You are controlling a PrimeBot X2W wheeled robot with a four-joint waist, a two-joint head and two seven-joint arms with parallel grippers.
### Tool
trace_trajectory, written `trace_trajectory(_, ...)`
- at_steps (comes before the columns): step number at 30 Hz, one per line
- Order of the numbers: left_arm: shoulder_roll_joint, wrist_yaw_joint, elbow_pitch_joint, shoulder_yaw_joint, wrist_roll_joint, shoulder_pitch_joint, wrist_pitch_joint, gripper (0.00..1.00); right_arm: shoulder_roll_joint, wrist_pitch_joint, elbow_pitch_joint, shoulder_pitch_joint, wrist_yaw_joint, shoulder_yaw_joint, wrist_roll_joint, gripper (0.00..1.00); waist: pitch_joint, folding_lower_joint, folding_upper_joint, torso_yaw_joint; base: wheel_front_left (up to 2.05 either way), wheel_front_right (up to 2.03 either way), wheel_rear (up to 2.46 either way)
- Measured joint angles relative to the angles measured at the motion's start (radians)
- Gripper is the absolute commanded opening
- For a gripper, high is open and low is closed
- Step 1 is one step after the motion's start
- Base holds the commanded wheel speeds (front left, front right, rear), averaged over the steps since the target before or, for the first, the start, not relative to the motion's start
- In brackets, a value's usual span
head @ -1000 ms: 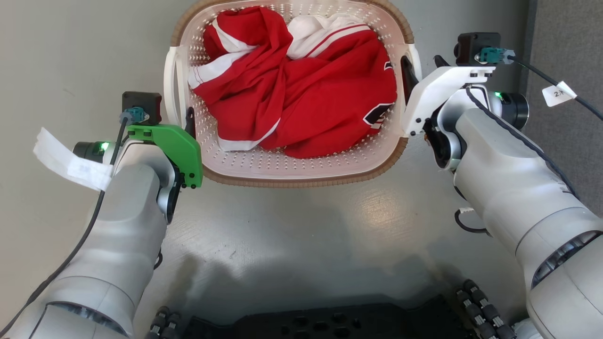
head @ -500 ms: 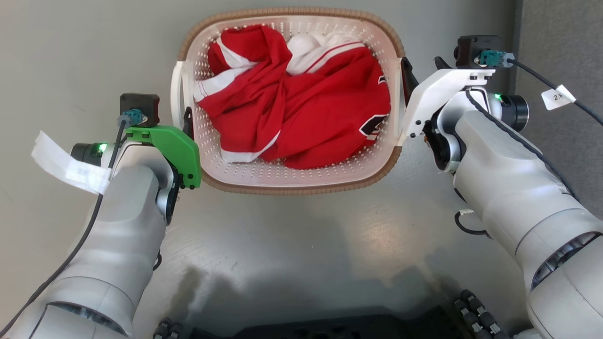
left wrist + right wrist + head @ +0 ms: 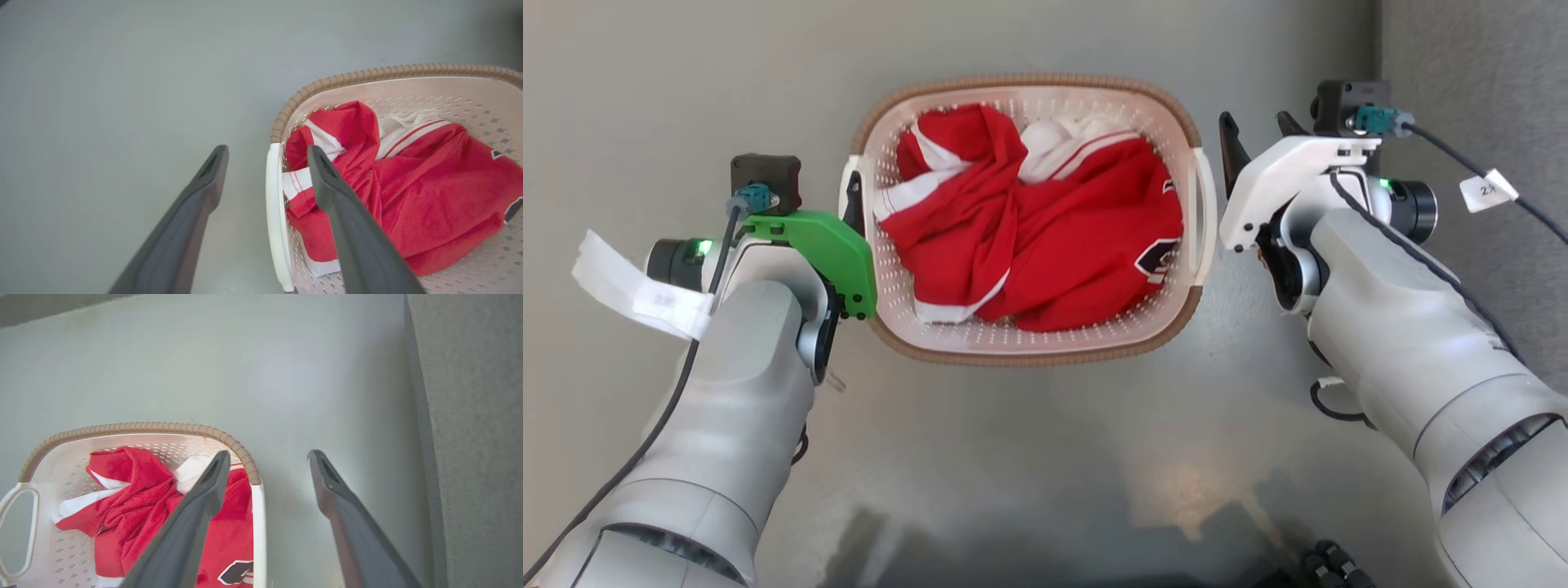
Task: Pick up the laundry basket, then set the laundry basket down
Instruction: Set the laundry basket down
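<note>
The laundry basket (image 3: 1029,357) stands on the grey floor, cream and perforated with a brown woven-look rim. Red and white clothes (image 3: 1054,237) fill it. My left gripper (image 3: 851,200) is open at the basket's left handle (image 3: 274,212). In the left wrist view that white handle lies between the left gripper's (image 3: 267,154) two fingers, untouched by them. My right gripper (image 3: 1254,131) is open just outside the right handle (image 3: 1205,212). The right wrist view has one finger of the right gripper (image 3: 267,456) over the basket and one over the floor, with the handle (image 3: 258,531) below them.
A darker grey carpeted strip (image 3: 1470,49) runs along the right side, close to my right arm. Bare grey floor (image 3: 686,82) surrounds the basket on the left, far and near sides. Part of my base (image 3: 1327,567) shows at the bottom edge.
The camera has risen, so the basket looks smaller and lower in view. The right gripper's fingers, earlier at the right handle, now stand apart from it. The left finger remains at the left handle.
</note>
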Motion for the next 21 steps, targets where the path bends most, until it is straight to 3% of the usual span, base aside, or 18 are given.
trace_trajectory(4, 0.005, 0.000, -0.028, 0.015, 0.001, 0.005, -0.003, 1.00, 0.000, -0.007, -0.002, 0.004, 0.007, -0.001, 0.000, 1.00, -0.044, 0.0000, 0.0000, -0.002, 0.00, 0.00, 0.00)
trace_trajectory(12, 0.047, 0.028, -0.229, 0.081, 0.030, 0.046, -0.003, 1.00, 0.000, -0.018, -0.028, 0.050, 0.011, -0.031, -0.003, 1.00, -0.139, -0.0001, 0.0000, -0.004, 0.00, 0.00, 0.00)
trace_trajectory(21, 0.089, 0.063, -0.409, 0.154, 0.094, 0.203, -0.003, 1.00, -0.024, -0.018, -0.199, 0.071, 0.007, -0.127, -0.099, 1.00, -0.256, -0.0001, 0.0000, -0.008, 0.00, 0.00, 0.00)
